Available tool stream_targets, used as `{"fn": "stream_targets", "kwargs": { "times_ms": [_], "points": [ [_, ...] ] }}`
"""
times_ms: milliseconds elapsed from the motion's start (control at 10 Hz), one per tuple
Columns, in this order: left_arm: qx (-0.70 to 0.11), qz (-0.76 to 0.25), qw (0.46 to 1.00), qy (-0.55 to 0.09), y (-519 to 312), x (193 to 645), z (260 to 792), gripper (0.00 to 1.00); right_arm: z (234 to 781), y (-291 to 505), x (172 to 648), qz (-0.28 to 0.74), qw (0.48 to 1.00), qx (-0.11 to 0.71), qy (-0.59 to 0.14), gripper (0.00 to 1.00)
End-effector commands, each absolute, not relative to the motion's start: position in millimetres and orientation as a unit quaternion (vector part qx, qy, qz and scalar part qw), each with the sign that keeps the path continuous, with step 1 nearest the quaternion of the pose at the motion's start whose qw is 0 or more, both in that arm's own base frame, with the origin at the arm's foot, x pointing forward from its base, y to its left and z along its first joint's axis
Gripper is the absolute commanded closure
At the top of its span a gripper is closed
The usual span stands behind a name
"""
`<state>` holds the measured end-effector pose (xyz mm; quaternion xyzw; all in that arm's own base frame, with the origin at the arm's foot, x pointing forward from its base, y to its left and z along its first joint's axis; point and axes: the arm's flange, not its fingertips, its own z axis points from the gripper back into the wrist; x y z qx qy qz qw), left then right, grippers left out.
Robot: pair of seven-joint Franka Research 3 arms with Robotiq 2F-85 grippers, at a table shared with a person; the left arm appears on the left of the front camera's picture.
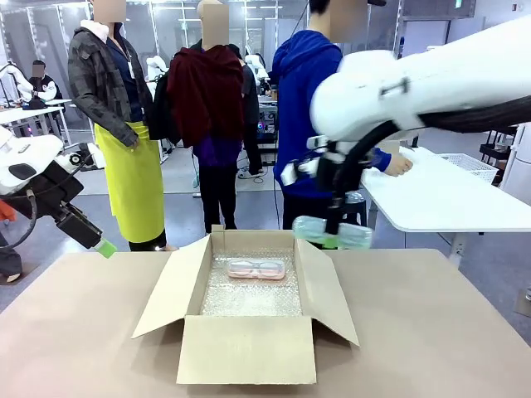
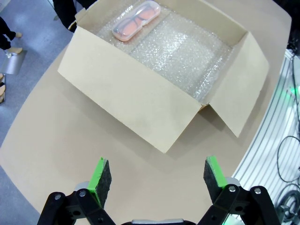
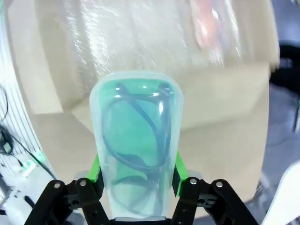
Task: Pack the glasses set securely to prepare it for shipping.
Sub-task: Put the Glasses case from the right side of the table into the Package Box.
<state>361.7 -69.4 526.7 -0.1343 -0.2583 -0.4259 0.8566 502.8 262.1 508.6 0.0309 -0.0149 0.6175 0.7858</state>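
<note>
Mint green case (image 3: 136,117) is clamped in the right gripper (image 3: 137,173), with the green pads on its long sides and the glasses showing through the lid. It hangs over the right flap of the open cardboard box (image 1: 247,348), so the bubble wrap (image 1: 249,300) lining sits down and to the robot's left of it. Pink case (image 1: 256,269) lies at the far end, long axis crosswise, and the mint one looks roughly parallel. Left gripper (image 2: 154,176) is wide open and empty, off over the desk (image 1: 431,332). No readable labels anywhere.
</note>
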Motion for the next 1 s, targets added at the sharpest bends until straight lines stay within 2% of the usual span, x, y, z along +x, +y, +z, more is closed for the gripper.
{"fn": "stream_targets", "kwargs": {
  "times_ms": [0,300,400,600,700,900],
  "points": [
    [-0.146,-0.434,0.85,-0.261,-66.3,361.8,527.4,0.0,489.6,315.1,526.6,0.695,0.719,-0.02,0.012,0.8],
    [-0.146,-0.434,0.85,-0.261,-66.3,361.8,527.4,0.0,452.7,380.9,538.5,0.723,0.69,-0.03,0.022,0.8],
    [-0.146,-0.434,0.85,-0.261,-66.3,361.8,527.4,0.0,443.9,391.1,539.0,0.721,0.693,-0.025,0.014,0.8],
    [-0.146,-0.434,0.85,-0.261,-66.3,361.8,527.4,0.0,439.8,396.8,536.7,0.683,0.73,0.005,-0.029,0.8],
    [-0.146,-0.434,0.85,-0.261,-66.3,361.8,527.4,0.0,433.6,389.5,539.3,0.724,0.689,-0.015,0.015,0.8],
    [-0.146,-0.434,0.85,-0.261,-66.3,361.8,527.4,0.0,433.6,389.5,539.3,0.724,0.689,-0.015,0.015,0.8]
  ]
}}
